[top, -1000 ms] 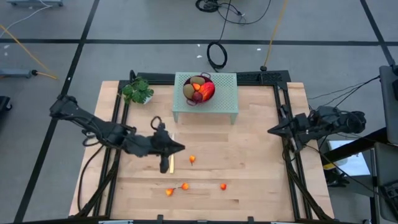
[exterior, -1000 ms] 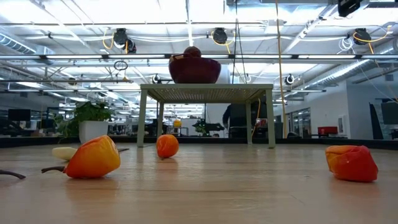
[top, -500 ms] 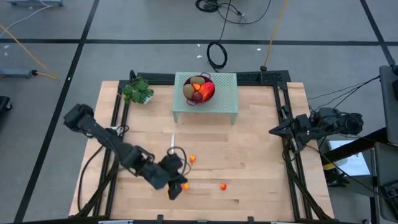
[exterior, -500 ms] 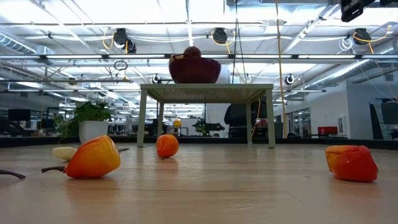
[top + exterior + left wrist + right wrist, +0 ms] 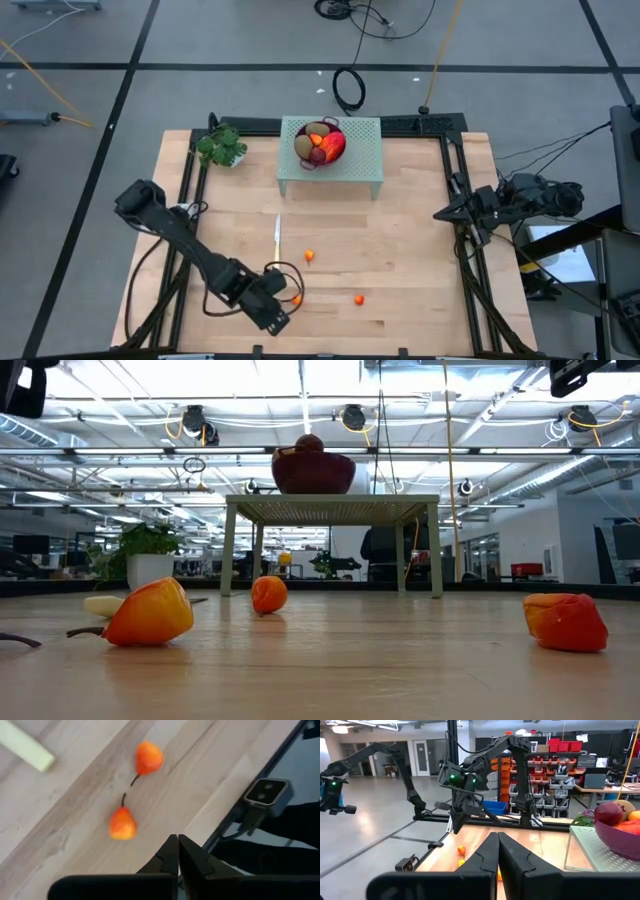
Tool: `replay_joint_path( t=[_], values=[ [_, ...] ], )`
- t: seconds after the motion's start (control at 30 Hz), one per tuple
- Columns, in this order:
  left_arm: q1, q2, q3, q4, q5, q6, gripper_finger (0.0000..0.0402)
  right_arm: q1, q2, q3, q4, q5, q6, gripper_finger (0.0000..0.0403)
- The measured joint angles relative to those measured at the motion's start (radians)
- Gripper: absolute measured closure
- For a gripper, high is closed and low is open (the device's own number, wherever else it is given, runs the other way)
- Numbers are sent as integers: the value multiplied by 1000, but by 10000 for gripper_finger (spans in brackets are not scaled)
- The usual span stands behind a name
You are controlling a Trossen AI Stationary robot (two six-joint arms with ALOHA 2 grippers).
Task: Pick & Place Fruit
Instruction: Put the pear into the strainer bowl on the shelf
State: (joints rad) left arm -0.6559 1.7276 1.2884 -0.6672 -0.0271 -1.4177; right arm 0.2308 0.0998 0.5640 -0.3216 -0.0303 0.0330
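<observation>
Here, operator: your fruit was split. Most sat piled in dark red bowl (image 5: 320, 146) on pale green stand (image 5: 331, 156) at table's far side. Four tiny orange-red ones (image 5: 309, 256) lay loose on wooden table (image 5: 400, 260), nearer front edge than stand. Your left gripper (image 5: 276, 318) hung by front pair (image 5: 122, 823), jaws pressed together, holding nothing. Yellow-handled knife (image 5: 277, 238) lay between stand and loose pieces. Plant (image 5: 221, 146) just left of stand. Your right gripper (image 5: 441, 212) waited at table's right edge, jaws pressed together, empty.

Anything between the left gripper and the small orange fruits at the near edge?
Nothing visible. The left gripper, shut and empty, is above bare wood; the two small orange fruits lie just ahead, unobstructed. The knife lies farther off.
</observation>
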Motion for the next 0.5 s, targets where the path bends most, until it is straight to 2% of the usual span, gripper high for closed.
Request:
replay_joint_path(
  t=[0.2, 0.4, 0.5],
  values=[
    [3, 46, 56, 3, 41, -16, 400, 0, 0, 0, -3, 1, 0, 403],
    [3, 121, 215, -205, 53, -12, 401, 0, 0, 0, -6, 2, -23, 403],
    [7, 174, 277, -249, 55, -6, 401, 0, 0, 0, -6, 2, -26, 403]
  ],
)
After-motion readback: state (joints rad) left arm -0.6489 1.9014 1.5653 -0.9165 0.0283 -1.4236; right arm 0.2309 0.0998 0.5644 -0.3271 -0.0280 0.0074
